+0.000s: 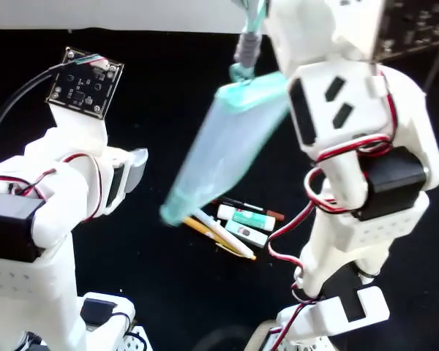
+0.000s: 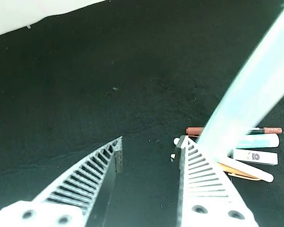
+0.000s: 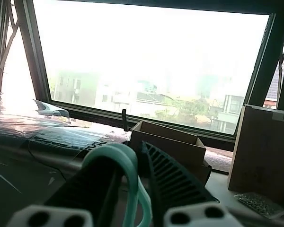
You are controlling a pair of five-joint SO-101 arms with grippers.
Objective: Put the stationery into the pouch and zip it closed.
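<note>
The right wrist view shows the right claw (image 3: pixel 134 160) closed on a teal loop (image 3: pixel 110 151), with one ribbed finger (image 3: pixel 168 177) pressed against the loop. Past the loop are a bright window (image 3: pixel 151 61), open cardboard boxes (image 3: pixel 168 142) on the sill and a keyboard (image 3: pixel 61 138) under clear plastic.

The high view shows what that loop belongs to. The pouch (image 1: pixel 230 142), pale teal and see-through, hangs from the loop at the top of the frame. It slants down and leftward above the black table (image 1: pixel 168 73). Its low corner ends over the stationery (image 1: pixel 241 219), a small cluster of pens and short white pieces lying on the table between the two arms. The corner may be touching a pencil there, but motion blur hides the contact. The right arm's white body stands in front of the pouch's upper right edge.

The left wrist view shows the left claw (image 2: pixel 150 142) open and holding nothing, above bare table, with a wide gap between its fingers (image 2: pixel 97 165). One fingertip is just beside the end of the cluster. The pouch crosses this view as a pale blurred band and covers the middle of a brown pen (image 2: pixel 195 131). A teal-and-white piece, a white piece and a yellow pencil lie beside the pen.
</note>
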